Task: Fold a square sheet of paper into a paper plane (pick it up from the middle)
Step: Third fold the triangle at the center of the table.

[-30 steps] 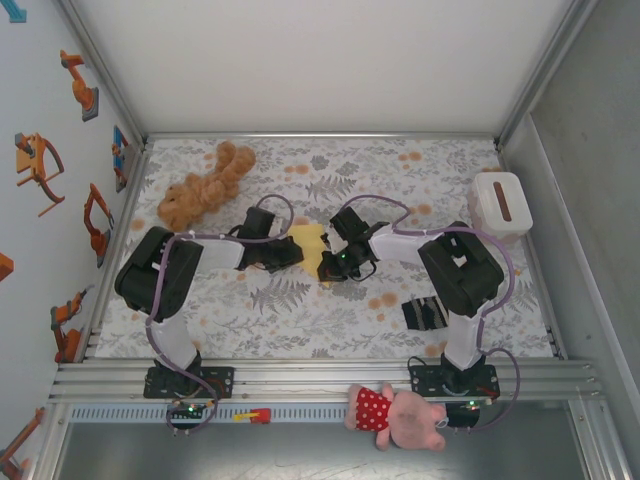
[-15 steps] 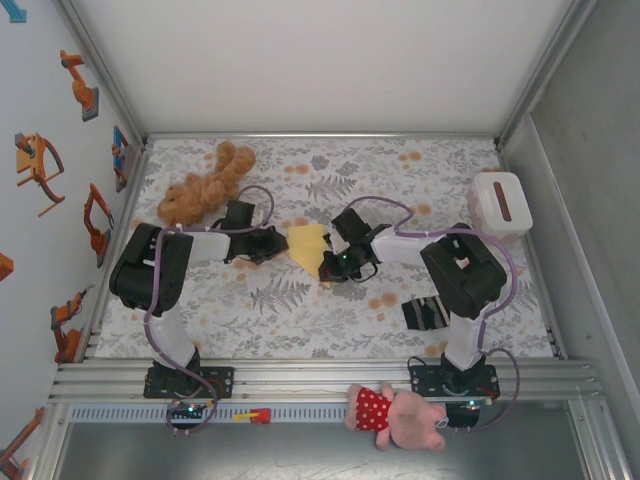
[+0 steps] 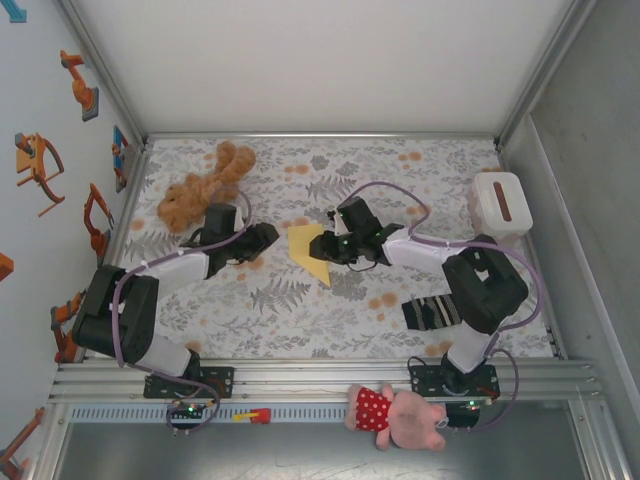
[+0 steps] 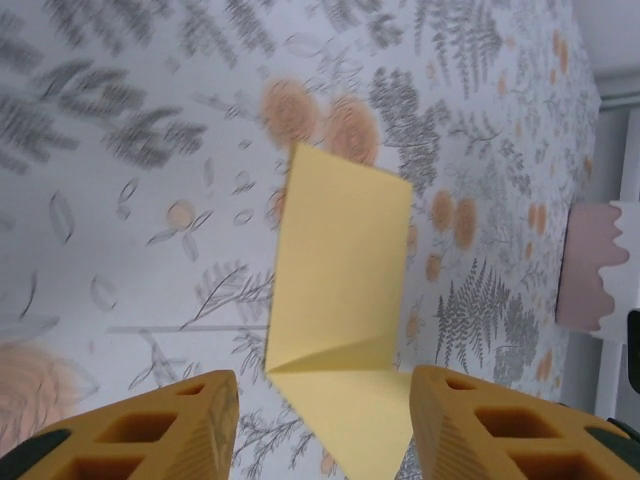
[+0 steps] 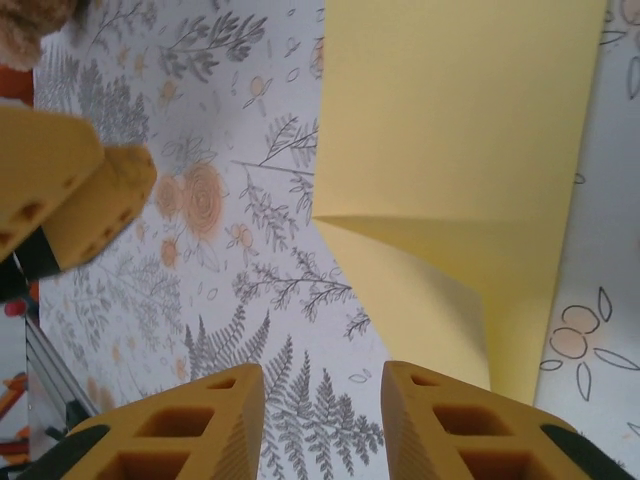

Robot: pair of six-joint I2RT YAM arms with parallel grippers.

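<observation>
The square sheet of paper lies on the flowered table as a folded pale-yellow paper plane (image 3: 311,252), narrow with one sharp tip and a crease (image 4: 345,260) (image 5: 460,130). My left gripper (image 3: 264,238) sits just left of it, open; the plane's tip shows between the fingers (image 4: 322,410) without touching either. Just right of the plane, my right gripper (image 3: 334,245) is open too. Bare tablecloth lies between its fingers (image 5: 322,395), and the paper's edge runs beside the right fingertip. The left gripper's fingers (image 5: 90,190) show at the upper left of the right wrist view.
A brown teddy (image 3: 205,185) lies at the back left, close behind the left arm. A white box with a brown slot (image 3: 500,203) stands at the right edge. A striped sock (image 3: 432,311) lies near the right arm's elbow. A pink doll (image 3: 400,415) rests on the front rail.
Both grippers have opened and let go of the folded paper, which now lies free on the table. The left arm has pulled back to the left; the right gripper has drawn slightly away.
</observation>
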